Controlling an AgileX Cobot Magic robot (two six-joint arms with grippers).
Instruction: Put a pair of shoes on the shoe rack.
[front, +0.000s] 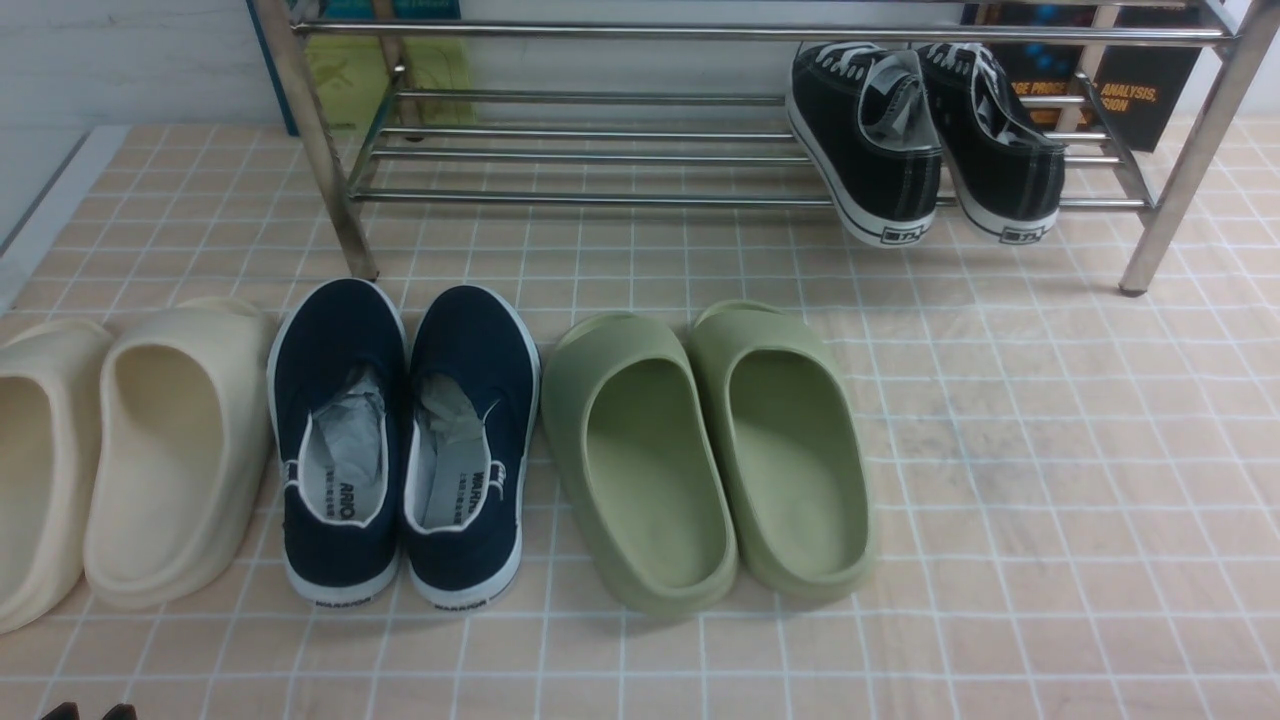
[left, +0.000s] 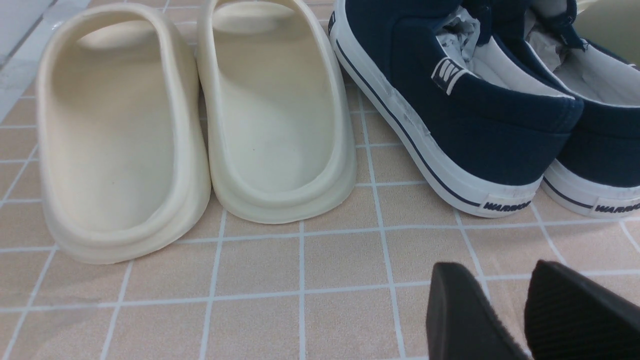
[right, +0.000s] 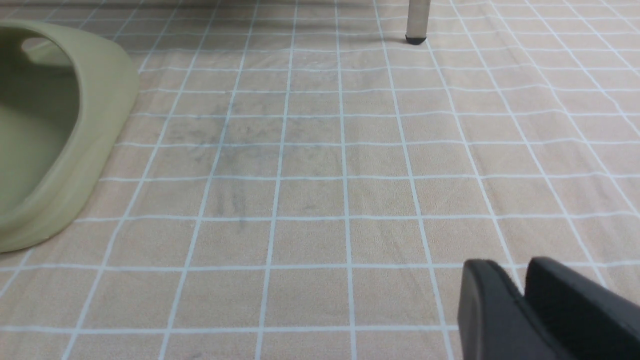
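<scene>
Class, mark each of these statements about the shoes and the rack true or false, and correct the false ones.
1. The black sneakers sit on the shoe rack. True.
2. They sit at the rack's left end. False: they are at its right end.
3. The navy slip-ons stand between the cream slippers and the green slippers. True.
4. The right gripper holds a green slipper. False: it holds nothing.
5. The navy slip-ons are on the rack. False: they are on the floor.
</scene>
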